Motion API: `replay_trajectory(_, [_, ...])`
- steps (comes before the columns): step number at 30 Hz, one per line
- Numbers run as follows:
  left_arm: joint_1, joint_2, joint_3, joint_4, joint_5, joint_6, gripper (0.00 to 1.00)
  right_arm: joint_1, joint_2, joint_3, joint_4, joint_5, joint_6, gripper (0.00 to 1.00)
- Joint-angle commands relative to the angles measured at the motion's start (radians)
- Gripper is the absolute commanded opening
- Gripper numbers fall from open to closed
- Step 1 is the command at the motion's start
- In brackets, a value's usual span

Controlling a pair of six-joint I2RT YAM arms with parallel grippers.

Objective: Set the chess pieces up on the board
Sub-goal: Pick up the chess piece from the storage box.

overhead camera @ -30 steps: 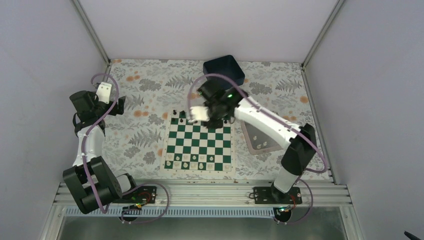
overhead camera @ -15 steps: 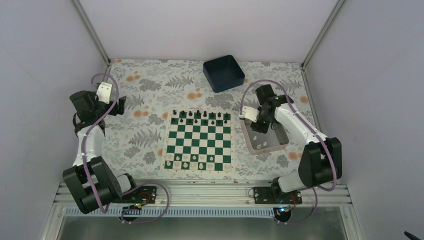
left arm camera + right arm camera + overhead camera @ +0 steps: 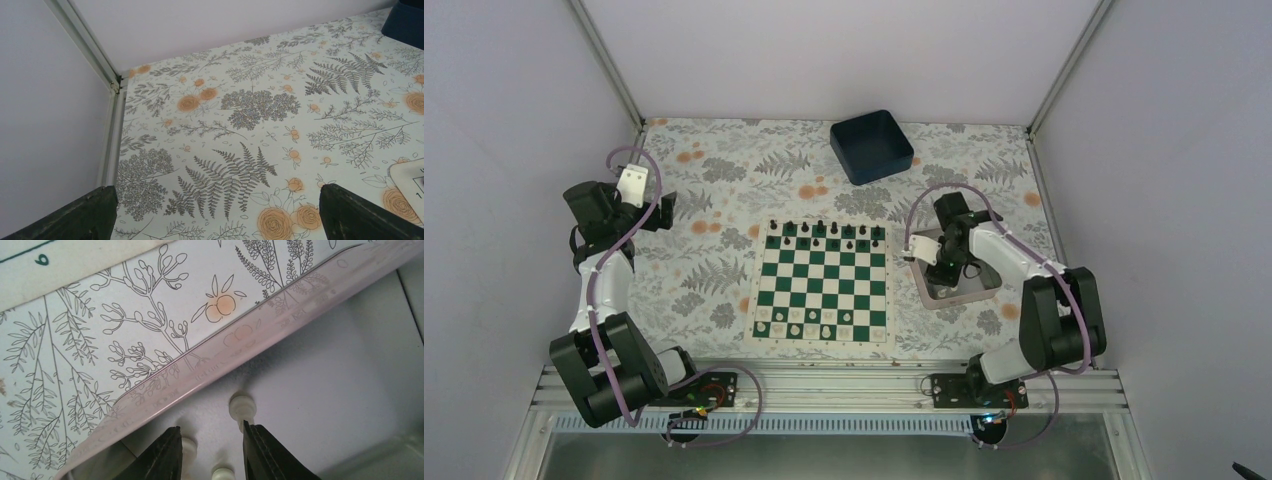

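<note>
The green-and-white board (image 3: 824, 283) lies mid-table. Several cream chess pieces (image 3: 809, 322) stand on its near rows and black pieces (image 3: 824, 232) line its far row. My right gripper (image 3: 942, 268) hangs low inside the silver tray (image 3: 969, 297) to the right of the board. In the right wrist view the right gripper (image 3: 211, 428) is open above the tray floor. One cream piece (image 3: 242, 407) stands just ahead of the right finger, another (image 3: 189, 447) beside the left finger, and a third (image 3: 222, 474) between the jaws, ungripped. My left gripper (image 3: 667, 208) is open at far left, holding nothing.
A dark blue bin (image 3: 871, 146) sits at the back, beyond the board. The tray's raised rim (image 3: 225, 357) runs close in front of the right fingers. The left gripper (image 3: 216, 189) hovers over the flowered cloth, with the board's corner (image 3: 410, 180) at that view's right edge.
My right arm has swung from the board's far row over to the tray and come down into it, its jaws spreading a little. The left arm has not moved.
</note>
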Motion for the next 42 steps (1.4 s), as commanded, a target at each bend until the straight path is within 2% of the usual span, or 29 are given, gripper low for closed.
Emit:
replay_trajectory(1, [0.008, -0.003, 0.002, 0.015, 0.028, -0.008, 1.0, -0.002, 0.018, -0.019, 0.061, -0.018, 0.003, 0.34])
replay_trajectory(20, [0.007, 0.005, 0.0, 0.018, 0.033, -0.005, 1.0, -0.052, 0.061, -0.034, 0.081, 0.026, -0.017, 0.32])
replay_trajectory(23, [0.008, 0.004, -0.001, 0.019, 0.032, -0.005, 1.0, -0.058, 0.058, -0.031, 0.083, 0.016, -0.022, 0.27])
replay_trajectory(26, [0.007, 0.003, -0.002, 0.019, 0.031, -0.004, 1.0, -0.06, 0.051, -0.022, 0.087, -0.009, -0.024, 0.17])
replay_trajectory(28, [0.008, 0.002, -0.003, 0.02, 0.028, -0.004, 1.0, -0.06, 0.046, -0.012, 0.08, -0.029, -0.026, 0.15])
replay_trajectory(32, [0.008, 0.003, -0.002, 0.02, 0.028, -0.004, 1.0, -0.062, 0.046, -0.006, 0.076, -0.028, -0.028, 0.14])
replay_trajectory(36, [0.008, 0.003, -0.002, 0.018, 0.028, -0.004, 1.0, -0.063, 0.057, -0.006, 0.073, -0.039, -0.03, 0.19])
replay_trajectory(42, [0.007, 0.003, -0.002, 0.017, 0.028, -0.002, 1.0, -0.063, 0.075, -0.005, 0.089, -0.052, -0.028, 0.18])
